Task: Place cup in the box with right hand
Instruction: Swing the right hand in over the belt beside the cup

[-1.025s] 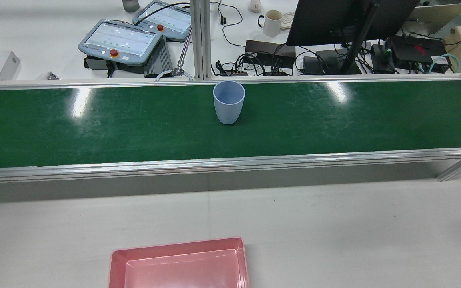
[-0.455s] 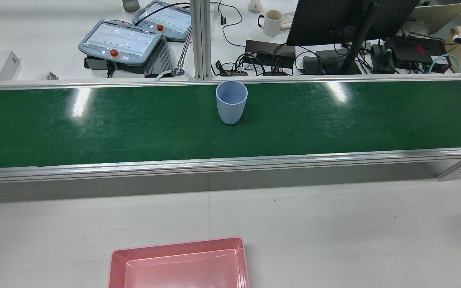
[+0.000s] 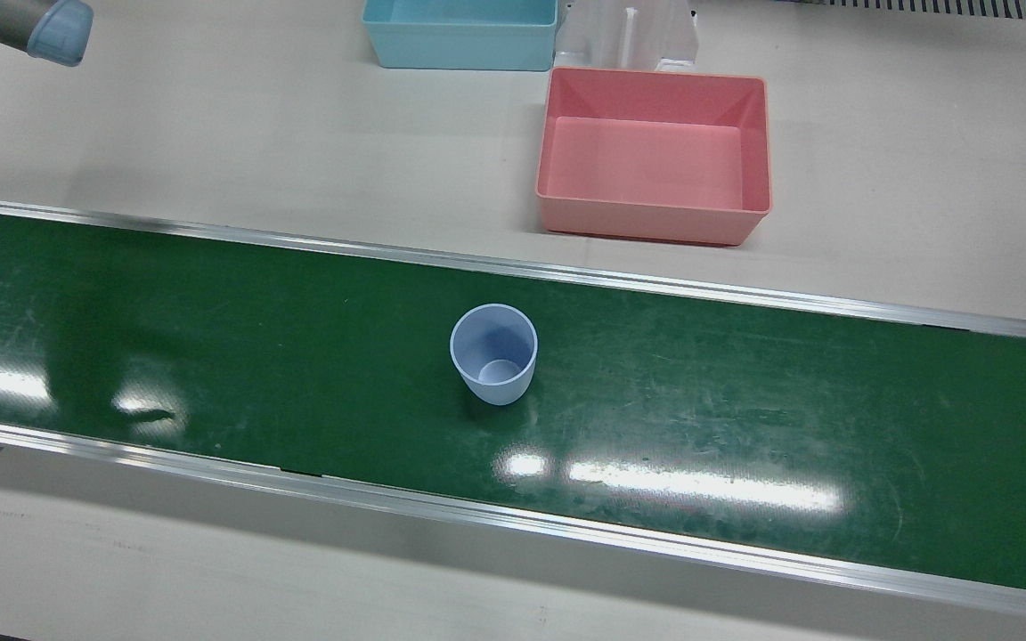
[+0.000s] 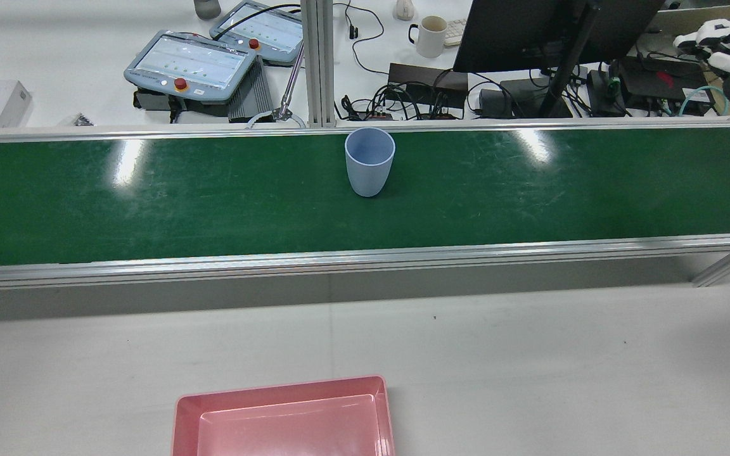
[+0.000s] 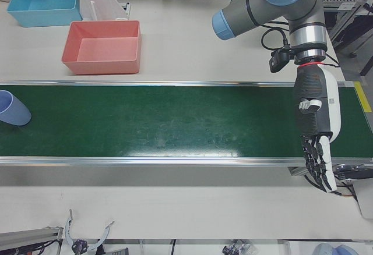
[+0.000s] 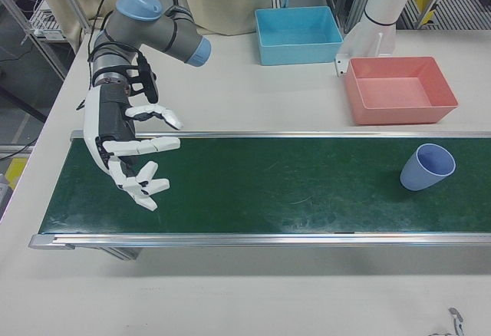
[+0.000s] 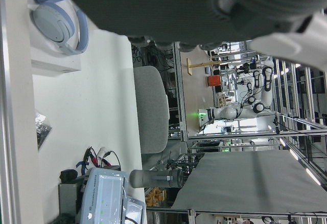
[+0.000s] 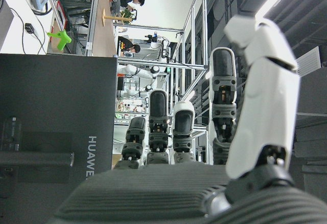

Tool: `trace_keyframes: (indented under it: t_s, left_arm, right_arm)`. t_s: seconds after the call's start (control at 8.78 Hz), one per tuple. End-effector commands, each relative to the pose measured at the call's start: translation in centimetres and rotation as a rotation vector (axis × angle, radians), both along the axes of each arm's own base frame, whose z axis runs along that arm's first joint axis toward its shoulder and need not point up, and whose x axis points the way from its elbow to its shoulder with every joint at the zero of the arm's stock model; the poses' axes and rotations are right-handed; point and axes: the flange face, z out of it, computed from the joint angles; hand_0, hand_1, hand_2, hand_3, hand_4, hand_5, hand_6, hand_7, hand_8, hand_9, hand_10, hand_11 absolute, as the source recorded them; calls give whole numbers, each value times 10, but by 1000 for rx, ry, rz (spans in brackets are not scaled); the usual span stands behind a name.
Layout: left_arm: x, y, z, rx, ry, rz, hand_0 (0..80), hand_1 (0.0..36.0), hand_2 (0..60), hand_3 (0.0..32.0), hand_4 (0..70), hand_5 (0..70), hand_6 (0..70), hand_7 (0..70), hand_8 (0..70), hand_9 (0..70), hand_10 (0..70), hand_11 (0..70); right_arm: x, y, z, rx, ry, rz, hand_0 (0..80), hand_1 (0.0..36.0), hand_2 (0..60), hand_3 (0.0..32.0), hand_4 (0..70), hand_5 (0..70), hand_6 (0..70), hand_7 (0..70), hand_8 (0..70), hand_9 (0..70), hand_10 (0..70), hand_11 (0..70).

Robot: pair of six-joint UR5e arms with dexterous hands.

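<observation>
While the cup (image 6: pixel 426 167) stands alone on the belt (image 6: pixel 253 190), the right hand (image 6: pixel 126 152) hovers spread wide, empty.

Bright overhead glare on belt (image 3: pixel 709 485)

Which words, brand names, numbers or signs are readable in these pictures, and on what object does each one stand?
"HUAWEI": on the back of the dark monitor in the right hand view, printed sideways there.
The two teach pendants show lit screens, and "UNIVERSAL ROBOTS" can be read sideways on the frame of one.
The cup, the pink box and the blue box carry no visible text.
</observation>
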Motion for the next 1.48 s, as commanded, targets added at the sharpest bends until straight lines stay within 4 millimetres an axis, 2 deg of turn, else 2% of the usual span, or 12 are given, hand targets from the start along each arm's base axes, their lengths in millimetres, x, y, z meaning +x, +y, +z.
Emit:
trace_keyframes:
  t_s: [0.0, 0.11, 0.23, 0.34, 0.57, 0.68, 0.8, 0.91, 1.14, 1.25, 1.37]
  left_arm:
    - [0, 0, 0, -1, 0, 1, 0, 0, 0, 0, 0, 0, 0, 0, 0, 0, 0, 0]
    - [0, 0, -1, 0, 0, 1, 0, 0, 0, 0, 0, 0, 0, 0, 0, 0, 0, 0]
    - [0, 0, -1, 0, 0, 1, 0, 0, 0, 0, 0, 0, 0, 0, 0, 0, 0, 0]
    - [0, 0, -1, 2, 0, 1, 0, 0, 0, 0, 0, 0, 0, 0, 0, 0, 0, 0]
    - [0, 2, 1, 2, 0, 1, 0, 0, 0, 0, 0, 0, 0, 0, 0, 0, 0, 0]
    - [0, 2, 2, 3, 0, 1, 0, 0, 0, 0, 0, 0, 0, 0, 0, 0, 0, 0]
    - [0, 2, 2, 5, 1, 1, 0, 0, 0, 0, 0, 0, 0, 0, 0, 0, 0, 0]
    - [0, 2, 2, 6, 1, 1, 0, 0, 0, 0, 0, 0, 0, 0, 0, 0, 0, 0]
    - [0, 2, 1, 8, 1, 1, 0, 0, 0, 0, 0, 0, 0, 0, 0, 0, 0, 0]
    - [0, 2, 2, 6, 1, 1, 0, 0, 0, 0, 0, 0, 0, 0, 0, 0, 0, 0]
    - [0, 2, 1, 8, 1, 1, 0, 0, 0, 0, 0, 0, 0, 0, 0, 0, 0, 0]
  right_arm:
    - [-71, -2, -16, -1, 41, -24, 505, 118, 18, 0, 626, 41, 157, 675, 176, 307, 114, 166]
    - [-104, 0, -36, 3, 30, -24, 494, 110, 36, 0, 652, 35, 156, 683, 168, 299, 98, 141]
    - [-131, 4, -69, 8, 61, -7, 493, 112, 49, 0, 637, 33, 150, 664, 157, 281, 82, 118]
    - [-156, 22, -92, 1, 89, -10, 500, 123, 62, 0, 661, 35, 152, 671, 160, 286, 78, 113]
    - [-218, 49, -112, -17, 72, -4, 495, 118, 71, 0, 683, 30, 150, 666, 157, 283, 63, 91]
    - [-232, 54, -120, -6, 88, -2, 490, 113, 66, 0, 671, 27, 145, 652, 151, 274, 53, 76]
    - [-245, 54, -129, 6, 104, 5, 483, 100, 61, 0, 700, 21, 144, 662, 145, 270, 49, 68]
    - [-253, 52, -139, -1, 106, 35, 480, 98, 72, 0, 700, 17, 143, 667, 137, 261, 43, 57]
    - [-266, 49, -165, -23, 123, 48, 470, 83, 68, 0, 700, 7, 128, 619, 117, 233, 21, 24]
    - [-268, 49, -164, -31, 137, 49, 434, 43, 58, 0, 700, 0, 119, 598, 114, 229, 16, 13]
    - [-270, 46, -163, -33, 143, 50, 388, 19, 62, 0, 698, 0, 114, 591, 111, 228, 12, 5]
